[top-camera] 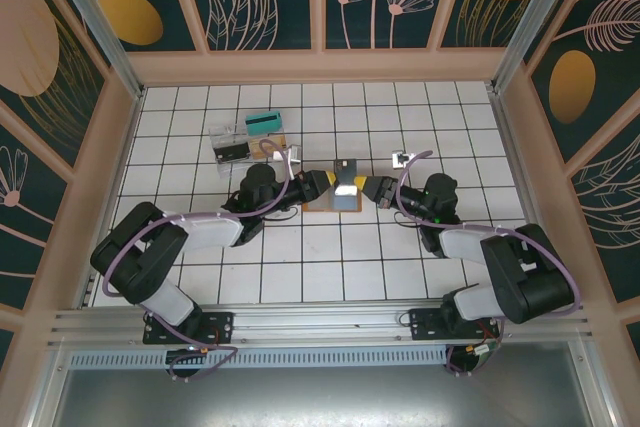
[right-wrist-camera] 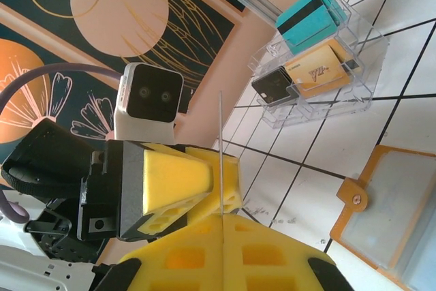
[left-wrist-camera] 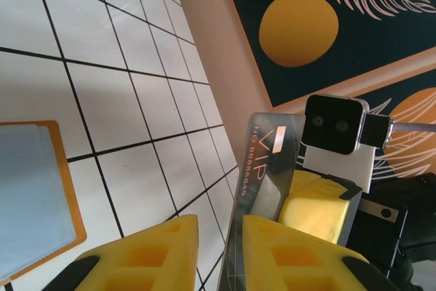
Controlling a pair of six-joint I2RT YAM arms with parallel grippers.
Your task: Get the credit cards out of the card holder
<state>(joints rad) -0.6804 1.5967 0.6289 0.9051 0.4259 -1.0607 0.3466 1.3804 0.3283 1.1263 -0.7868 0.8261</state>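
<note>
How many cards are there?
4: one silver card in the right gripper, at the left gripper; a teal card, tan card and black card in the clear tray. Others may be hidden.

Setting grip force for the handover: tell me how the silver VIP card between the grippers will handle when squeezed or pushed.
Probably stiff: the silver VIP card stands straight out of the right gripper, which pinches one edge. Likely light, since edge-on it is a hairline. Its glossy face may slide on the yellow pads.
</note>
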